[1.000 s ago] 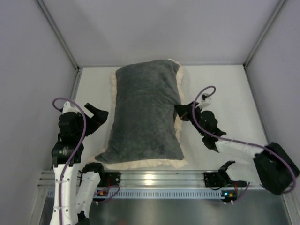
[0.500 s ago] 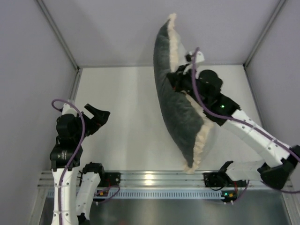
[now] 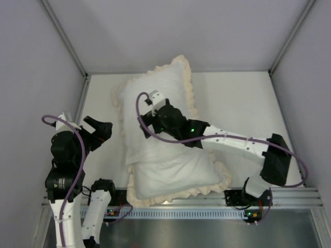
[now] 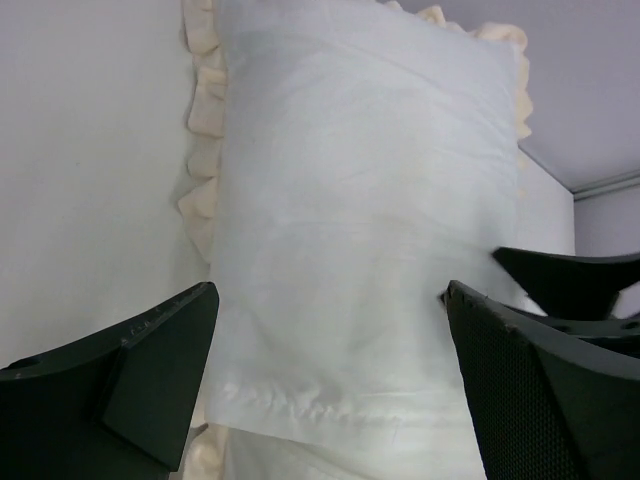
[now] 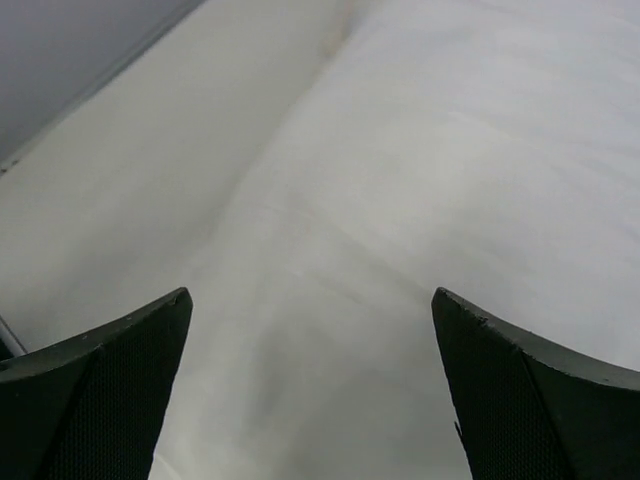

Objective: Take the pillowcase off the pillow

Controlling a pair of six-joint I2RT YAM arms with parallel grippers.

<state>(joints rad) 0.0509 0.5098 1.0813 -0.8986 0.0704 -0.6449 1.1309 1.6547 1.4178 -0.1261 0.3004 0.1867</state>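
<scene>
The pillowcase (image 3: 165, 155) lies white face up on the table, its cream ruffled border (image 3: 189, 90) showing all round. It bulges with the pillow, which is hidden inside. A stitched hem (image 4: 300, 405) crosses the white face in the left wrist view. My right gripper (image 3: 147, 117) hovers open over the left half of the case, with only white fabric (image 5: 420, 150) below its jaws (image 5: 310, 300). My left gripper (image 3: 99, 129) stands open just left of the case, pointing at it (image 4: 330, 290), holding nothing.
The white table (image 3: 243, 98) is boxed in by grey walls at the left, back and right. A metal rail (image 3: 176, 199) carrying the arm bases runs along the near edge, just below the case's frill. The right arm (image 3: 232, 142) stretches across the case.
My right gripper, shut on the case's right edge, lifted it and turned it from grey face up to white face up, then opened and let go. The left arm shifted slightly left.
</scene>
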